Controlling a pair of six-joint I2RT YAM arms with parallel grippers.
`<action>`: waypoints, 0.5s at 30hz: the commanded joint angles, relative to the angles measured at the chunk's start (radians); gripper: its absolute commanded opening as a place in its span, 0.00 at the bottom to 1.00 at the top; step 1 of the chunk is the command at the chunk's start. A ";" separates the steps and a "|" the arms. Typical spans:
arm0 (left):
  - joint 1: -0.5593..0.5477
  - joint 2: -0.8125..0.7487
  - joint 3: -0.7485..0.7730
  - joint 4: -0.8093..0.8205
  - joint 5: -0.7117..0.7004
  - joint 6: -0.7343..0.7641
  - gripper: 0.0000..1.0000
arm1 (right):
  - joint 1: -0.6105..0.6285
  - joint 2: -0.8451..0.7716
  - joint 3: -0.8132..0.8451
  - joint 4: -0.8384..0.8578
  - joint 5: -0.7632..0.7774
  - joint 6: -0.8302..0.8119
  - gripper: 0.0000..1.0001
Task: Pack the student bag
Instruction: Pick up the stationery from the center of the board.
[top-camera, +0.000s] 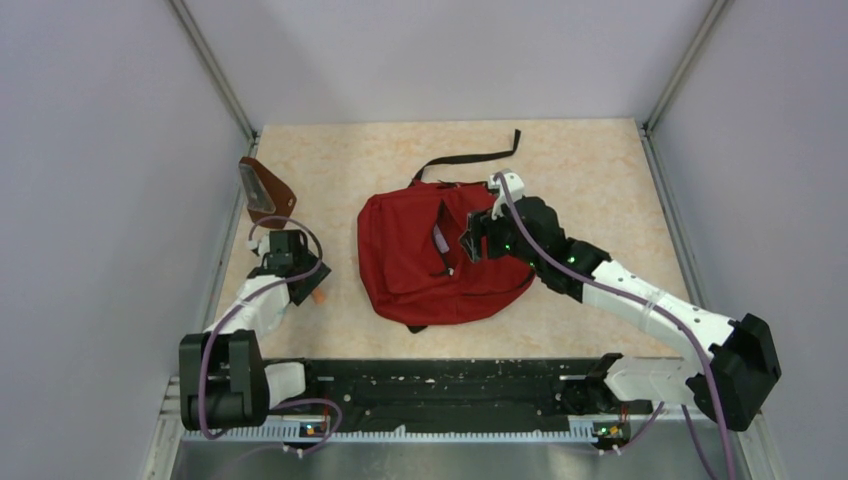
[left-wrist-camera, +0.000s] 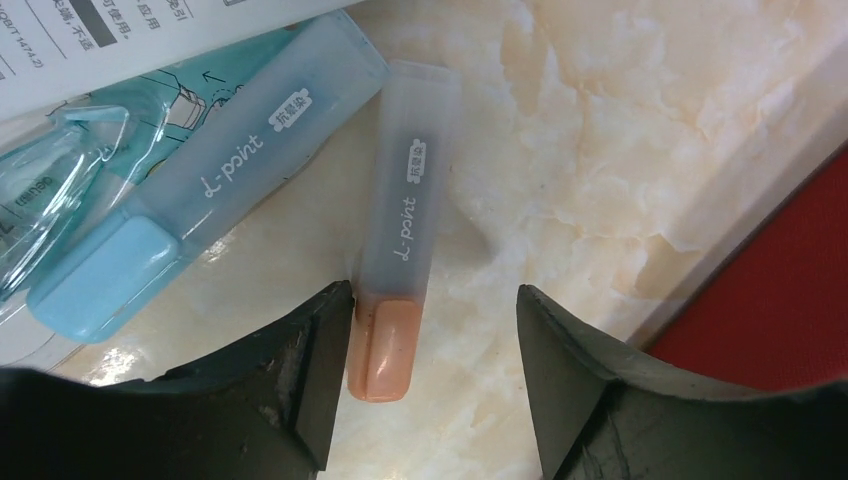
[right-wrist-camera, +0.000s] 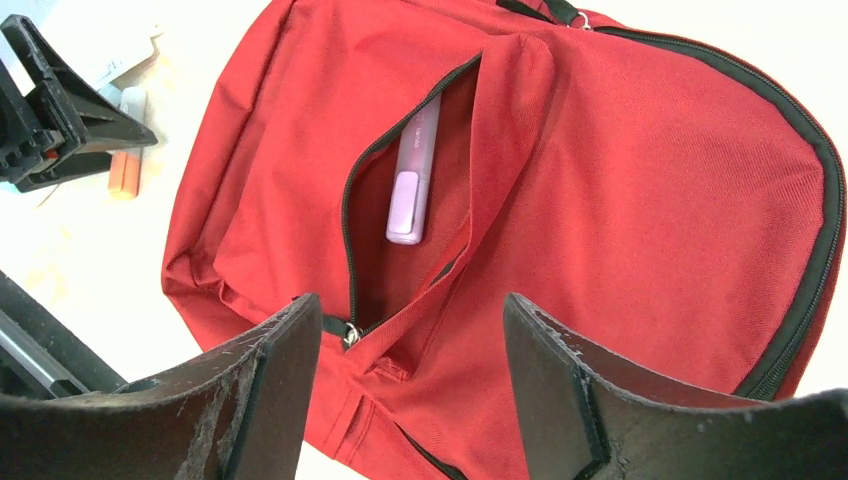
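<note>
The bag (top-camera: 425, 262) is lying flat mid-table, its front pocket gaping to take pens. The right gripper (right-wrist-camera: 410, 330) is hovering over that pocket, jaws spread and empty. The left gripper (left-wrist-camera: 430, 330), jaws spread, is straddling the orange highlighter (left-wrist-camera: 396, 290) at its cap, probably lining up a pinch. A blue highlighter (left-wrist-camera: 200, 190) is lying just beside it; a purple highlighter (right-wrist-camera: 412, 180) is sitting inside the pocket

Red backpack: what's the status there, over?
Left gripper open, straddling orange highlighter on table. Right gripper open, hovering over student bag; front pocket unzipped, purple highlighter inside. Pocket mouth looks clear.
</note>
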 joint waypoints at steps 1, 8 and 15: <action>-0.003 0.022 0.006 0.046 0.001 -0.027 0.64 | -0.012 -0.033 -0.004 0.047 -0.010 0.013 0.64; -0.004 0.084 0.010 0.044 0.005 -0.047 0.47 | -0.011 -0.033 -0.008 0.053 -0.011 0.017 0.60; -0.003 0.089 -0.017 0.079 0.025 -0.062 0.22 | -0.012 -0.038 -0.010 0.052 -0.009 0.016 0.58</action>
